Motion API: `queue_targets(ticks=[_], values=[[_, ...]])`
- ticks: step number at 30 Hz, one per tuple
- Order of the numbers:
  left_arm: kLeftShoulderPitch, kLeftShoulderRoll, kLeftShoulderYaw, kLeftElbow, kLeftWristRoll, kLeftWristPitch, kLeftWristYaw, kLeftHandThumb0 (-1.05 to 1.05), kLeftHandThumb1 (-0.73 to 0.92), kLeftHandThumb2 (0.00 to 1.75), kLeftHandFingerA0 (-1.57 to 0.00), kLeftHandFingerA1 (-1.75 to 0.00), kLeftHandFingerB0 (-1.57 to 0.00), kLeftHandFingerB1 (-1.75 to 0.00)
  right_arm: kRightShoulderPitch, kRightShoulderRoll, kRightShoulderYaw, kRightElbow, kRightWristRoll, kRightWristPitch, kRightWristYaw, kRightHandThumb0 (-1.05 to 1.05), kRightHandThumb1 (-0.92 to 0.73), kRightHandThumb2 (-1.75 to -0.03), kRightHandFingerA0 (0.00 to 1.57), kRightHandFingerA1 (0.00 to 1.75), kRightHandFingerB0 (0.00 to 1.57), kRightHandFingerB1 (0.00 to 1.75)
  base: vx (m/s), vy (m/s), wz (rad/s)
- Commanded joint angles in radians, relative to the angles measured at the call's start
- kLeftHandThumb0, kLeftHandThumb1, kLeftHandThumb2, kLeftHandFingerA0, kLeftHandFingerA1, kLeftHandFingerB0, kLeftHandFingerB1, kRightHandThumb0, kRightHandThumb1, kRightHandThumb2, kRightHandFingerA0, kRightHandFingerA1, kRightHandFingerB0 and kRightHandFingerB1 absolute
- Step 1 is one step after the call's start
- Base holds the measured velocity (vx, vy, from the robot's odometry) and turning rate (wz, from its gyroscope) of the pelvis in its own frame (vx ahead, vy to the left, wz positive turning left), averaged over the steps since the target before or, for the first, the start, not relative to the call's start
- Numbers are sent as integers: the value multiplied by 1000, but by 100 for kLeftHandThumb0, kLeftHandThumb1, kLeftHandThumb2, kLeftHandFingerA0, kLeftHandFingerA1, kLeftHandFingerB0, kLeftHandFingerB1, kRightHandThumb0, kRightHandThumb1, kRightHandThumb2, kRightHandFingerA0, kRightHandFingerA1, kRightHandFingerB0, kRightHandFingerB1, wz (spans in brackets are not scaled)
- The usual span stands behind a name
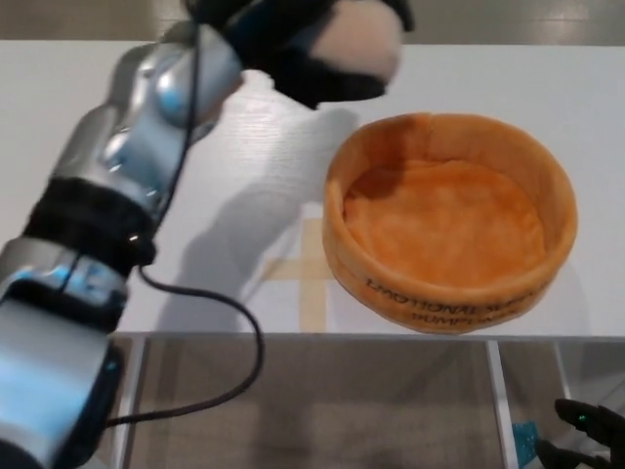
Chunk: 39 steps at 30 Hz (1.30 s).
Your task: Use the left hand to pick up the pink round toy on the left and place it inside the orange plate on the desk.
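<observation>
My left hand [303, 39] is high above the white desk [176, 127], near the top of the head view, shut on the pink round toy [359, 41]. The toy hangs in the air just beyond the far left rim of the orange plush plate [449, 220], which sits empty on the right half of the desk. My silver left forearm [127, 156] stretches diagonally from the lower left. Of my right hand [586, 435] only dark fingertips show at the bottom right, below the desk edge.
A tan tape cross [301, 269] is stuck on the desk just left of the plate. The desk's front edge [293, 337] runs across the lower part of the view, with floor and a metal leg below it.
</observation>
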Motion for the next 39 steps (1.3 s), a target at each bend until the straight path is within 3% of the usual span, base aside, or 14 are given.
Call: queue_targets(ticks=[1,2,5,7,8,10,11,12,14,15,16,19,20,39], values=[[-64,-56,-45,83,64,21,49,-30,76,63,-74,-165,-73,-119,9,4,-2,3,-6,3,-4,-27,-57,-57,53,42,48,42,0,0,0],[-78,-79,-60,104,74,37,52,-30,74,64,-77,-161,-80,-60,8,5,-5,2,-3,-2,0,-28,-57,-57,54,42,48,43,0,0,0],[-103,-110,-81,142,87,55,61,-30,74,64,-77,-161,-80,-60,5,5,-9,0,0,-6,5,-28,-57,-57,54,42,48,43,0,0,0],[-103,-135,-98,173,94,45,77,-32,76,62,-82,-161,-86,-73,2,3,-8,0,-3,-5,6,-28,-57,-57,54,42,47,42,0,0,0],[-101,-144,-107,185,101,43,81,-32,77,65,-77,-166,-74,-109,1,4,-9,-1,-3,-2,4,-27,-57,-57,54,41,48,42,0,0,0],[-96,-160,-121,210,110,37,95,-30,75,64,-78,-168,-65,-141,0,6,-12,-2,-1,1,4,-27,-57,-57,53,42,48,42,0,0,0],[-92,-165,-123,216,109,33,100,-30,75,64,-78,-168,-65,-141,1,6,-13,-1,-1,0,6,-27,-57,-57,53,42,48,42,0,0,0],[-90,-176,-124,231,97,42,77,-26,68,60,-80,-118,-67,-52,0,6,-11,0,-5,-3,3,-28,-57,-57,54,42,49,43,0,0,0],[-92,-184,-121,246,82,59,36,-26,68,60,-80,-118,-67,-52,-1,5,-7,0,-12,-4,-3,-28,-57,-57,54,42,49,43,0,0,0],[-110,-180,-158,251,114,143,-62,-76,47,81,0,-9,-5,-14,-1,6,-10,0,-9,-4,-1,-28,-57,-57,54,42,49,43,0,0,0],[-113,-180,-171,253,124,171,-94,-80,46,83,0,0,0,-3,0,6,-13,0,-6,-5,1,-27,-57,-57,54,42,49,43,0,0,0],[-108,-176,-187,255,123,189,-122,-80,43,86,0,0,0,0,2,7,-16,-1,-4,-3,6,-27,-57,-57,53,42,48,43,0,0,0],[-101,-171,-191,254,121,187,-127,-98,48,67,0,0,0,-3,1,8,-18,-1,-2,1,9,-26,-57,-57,52,41,48,42,0,0,0],[-74,-133,-146,175,65,179,-230,-105,66,62,0,0,0,-2,4,11,-17,0,-11,0,12,-25,-57,-57,53,42,48,43,0,0,0]])
